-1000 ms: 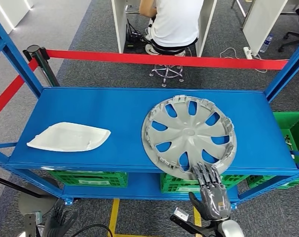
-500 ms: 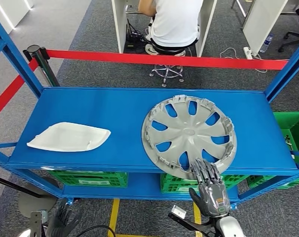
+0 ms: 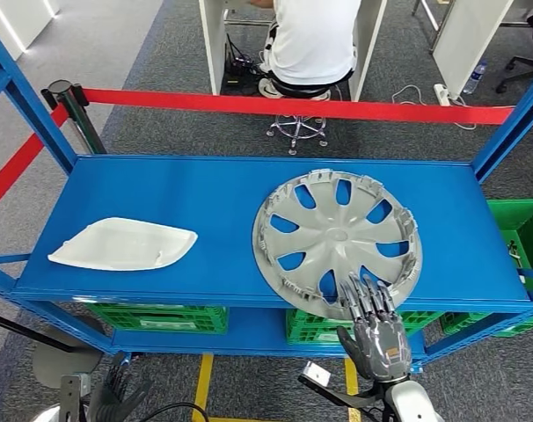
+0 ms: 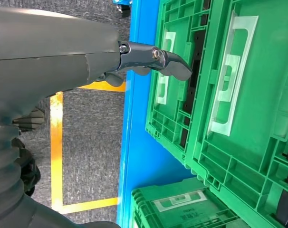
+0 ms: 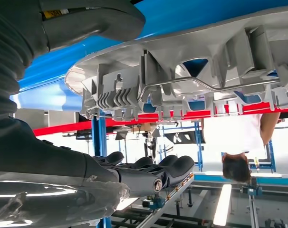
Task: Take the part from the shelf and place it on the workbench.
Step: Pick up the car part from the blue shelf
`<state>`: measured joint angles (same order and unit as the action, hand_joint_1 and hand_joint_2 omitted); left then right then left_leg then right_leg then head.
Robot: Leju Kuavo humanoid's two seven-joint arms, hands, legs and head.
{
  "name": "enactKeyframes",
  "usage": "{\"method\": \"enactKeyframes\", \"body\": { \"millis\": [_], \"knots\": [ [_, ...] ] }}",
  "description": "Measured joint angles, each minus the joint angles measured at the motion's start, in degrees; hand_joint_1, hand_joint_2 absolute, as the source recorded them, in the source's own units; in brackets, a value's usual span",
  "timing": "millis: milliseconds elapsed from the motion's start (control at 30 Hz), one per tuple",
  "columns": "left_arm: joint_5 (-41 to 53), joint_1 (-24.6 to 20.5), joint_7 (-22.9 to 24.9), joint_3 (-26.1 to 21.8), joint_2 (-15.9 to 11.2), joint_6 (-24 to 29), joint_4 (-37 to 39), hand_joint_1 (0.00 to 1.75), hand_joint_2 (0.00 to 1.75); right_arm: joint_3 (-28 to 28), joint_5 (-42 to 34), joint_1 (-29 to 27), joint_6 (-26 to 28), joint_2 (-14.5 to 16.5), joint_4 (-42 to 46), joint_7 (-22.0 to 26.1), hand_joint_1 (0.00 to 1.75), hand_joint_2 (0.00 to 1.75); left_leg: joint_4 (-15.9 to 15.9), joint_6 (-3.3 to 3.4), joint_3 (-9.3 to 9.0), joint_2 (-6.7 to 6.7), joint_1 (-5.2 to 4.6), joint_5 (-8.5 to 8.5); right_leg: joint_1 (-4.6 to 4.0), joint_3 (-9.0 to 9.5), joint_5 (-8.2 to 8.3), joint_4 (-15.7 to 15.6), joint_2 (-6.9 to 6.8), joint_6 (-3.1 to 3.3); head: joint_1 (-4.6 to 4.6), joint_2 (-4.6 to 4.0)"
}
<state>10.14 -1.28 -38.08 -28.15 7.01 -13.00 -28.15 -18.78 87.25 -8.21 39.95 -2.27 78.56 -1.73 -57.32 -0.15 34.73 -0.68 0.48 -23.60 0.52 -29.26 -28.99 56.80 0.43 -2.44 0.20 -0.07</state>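
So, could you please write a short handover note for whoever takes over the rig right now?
Right robot hand: open, fingers over the near rim of the round grey plastic wheel cover, no grip visible.
Left robot hand: hangs low, holds nothing.
The wheel cover lies on the blue metal shelf, its near edge overhanging; a flat white plastic panel lies to its left.
Done: the reach.
Left: grasp, lift, carry to the workbench.
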Motion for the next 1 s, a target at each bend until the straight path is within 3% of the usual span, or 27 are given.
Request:
{"method": "enactKeyframes", "body": {
  "millis": [200, 333, 833, 967, 1000],
  "knots": [
    [0.00, 0.00, 0.00, 0.11, 0.05, 0.08, 0.00, 0.00, 1.75, 0.00, -0.86, 0.22, -0.25, 0.00, -0.31, -0.15, 0.00, 1.75, 0.00, 0.00, 0.00, 0.00, 0.00, 0.00, 0.00, 0.00, 0.00, 0.00, 0.00, 0.00, -0.01, 0.01],
    [0.01, -0.01, 0.01, 0.33, 0.05, -0.01, 0.00, 0.00, 0.00, 0.00, -2.30, 1.06, -1.06, -0.02, -1.43, -0.21, 0.00, 1.75, 0.00, 0.00, 0.00, 0.00, 0.00, 0.00, 0.00, 0.00, 0.00, 0.00, 0.00, 0.00, 0.00, 0.00],
    [0.15, -0.09, 0.01, 1.46, 0.05, -0.28, 0.00, 0.00, 0.00, 0.28, -2.93, 4.52, -4.41, -0.11, -5.57, 0.00, 0.04, 1.75, 0.00, 0.00, 0.00, 0.00, 0.00, 0.00, 0.00, 0.00, 0.00, 0.00, 0.00, 0.00, -0.01, 0.00],
    [0.15, -0.09, 0.00, 1.49, 0.05, -0.28, 0.00, 0.00, 0.00, 0.31, -2.93, 4.78, -4.41, -0.11, -6.13, 0.00, 1.75, 1.75, 0.00, 0.00, 0.00, 0.00, 0.00, 0.00, 0.00, 0.00, 0.00, 0.00, 0.00, 0.00, 0.00, 0.01],
    [0.15, -0.09, 0.00, 1.50, 0.05, -0.28, 0.00, 0.00, 0.00, 0.31, -2.94, 4.81, -4.40, -0.11, -6.21, 0.00, 1.75, 1.75, 0.00, 0.00, 0.00, 0.00, 0.00, 0.00, 0.00, 0.00, 0.00, 0.00, 0.00, 0.00, -0.01, 0.01]
  ]
}}
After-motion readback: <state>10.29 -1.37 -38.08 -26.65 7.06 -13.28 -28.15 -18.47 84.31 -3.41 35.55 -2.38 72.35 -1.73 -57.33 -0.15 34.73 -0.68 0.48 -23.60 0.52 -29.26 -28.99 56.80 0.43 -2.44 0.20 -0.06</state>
